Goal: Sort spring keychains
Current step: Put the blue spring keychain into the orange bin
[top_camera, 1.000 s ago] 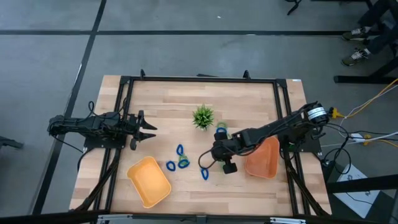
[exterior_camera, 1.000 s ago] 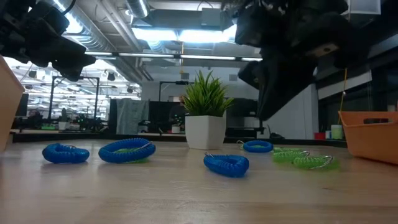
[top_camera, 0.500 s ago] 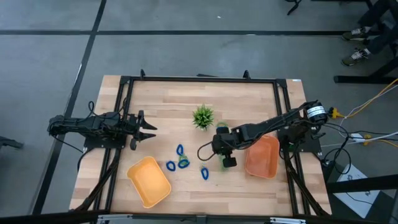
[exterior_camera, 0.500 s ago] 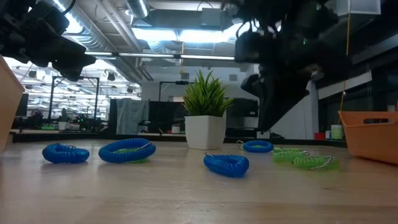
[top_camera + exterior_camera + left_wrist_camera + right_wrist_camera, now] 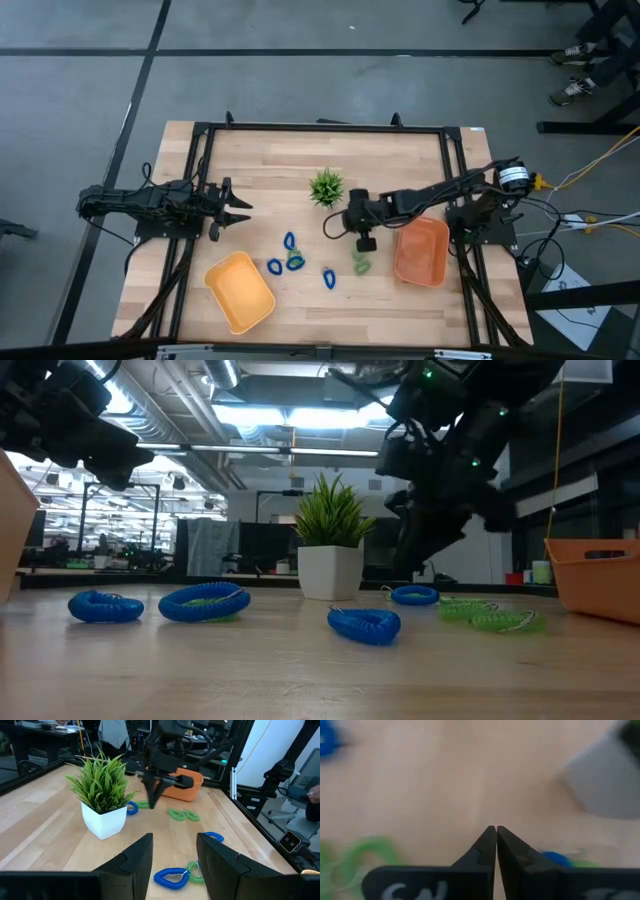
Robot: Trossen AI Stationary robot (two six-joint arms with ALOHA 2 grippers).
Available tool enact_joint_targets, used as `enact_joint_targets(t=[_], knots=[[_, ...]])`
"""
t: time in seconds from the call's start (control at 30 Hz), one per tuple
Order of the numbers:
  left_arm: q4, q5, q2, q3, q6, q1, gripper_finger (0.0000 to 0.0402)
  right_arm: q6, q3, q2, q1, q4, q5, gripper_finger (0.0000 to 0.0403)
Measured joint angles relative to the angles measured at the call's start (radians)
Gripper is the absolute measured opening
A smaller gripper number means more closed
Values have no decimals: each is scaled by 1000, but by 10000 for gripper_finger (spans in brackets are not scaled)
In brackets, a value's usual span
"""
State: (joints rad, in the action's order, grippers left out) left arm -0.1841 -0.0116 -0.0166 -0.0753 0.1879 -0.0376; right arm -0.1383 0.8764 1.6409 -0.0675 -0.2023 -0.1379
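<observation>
Right gripper is positioned over the middle of the table, just at four o'clock of the potted plant, raised clear of the wood; its two fingers are pressed together with nothing between them, as the right wrist view confirms. In the low view it hangs above the tabletop beside the plant pot. Left gripper waits at the nine o'clock side of the table, above the surface, fingers spread and empty; its fingers frame a blue and green keychain pair in the left wrist view. The spring keychains lie loose on the wood, none in either tray. A light green pair lies directly at six o'clock of the right gripper, just beside the orange tray on the three o'clock side. A blue keychain lies at seven o'clock of that gripper. Further toward nine o'clock sits a cluster: one blue loop, a blue and green pair touching, and another blue loop near the rim of the yellow tray at seven o'clock of the table. A further blue keychain lies just beside the plant pot, seen in the left wrist view. Both trays hold no visible keychains from above.
</observation>
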Motion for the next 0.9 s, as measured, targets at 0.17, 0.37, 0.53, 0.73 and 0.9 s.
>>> enact_joint_targets(t=[0.17, 0.37, 0.53, 0.73, 0.9], knots=[[0, 0, 0, 0, 0, 0, 148, 35, 0, 0, 15, -22, -56, 51], [0, 0, 0, 0, 0, 0, 148, 44, 0, -1, 15, -69, -143, 118], [0, 0, 0, 0, 0, 0, 148, 58, 0, -1, 15, -134, -147, 161], [0, 0, 0, 0, 0, 0, 148, 82, 0, -1, 15, -150, -122, 174], [0, 0, 0, 0, 0, 0, 148, 85, 0, 0, 15, -196, -76, 175]])
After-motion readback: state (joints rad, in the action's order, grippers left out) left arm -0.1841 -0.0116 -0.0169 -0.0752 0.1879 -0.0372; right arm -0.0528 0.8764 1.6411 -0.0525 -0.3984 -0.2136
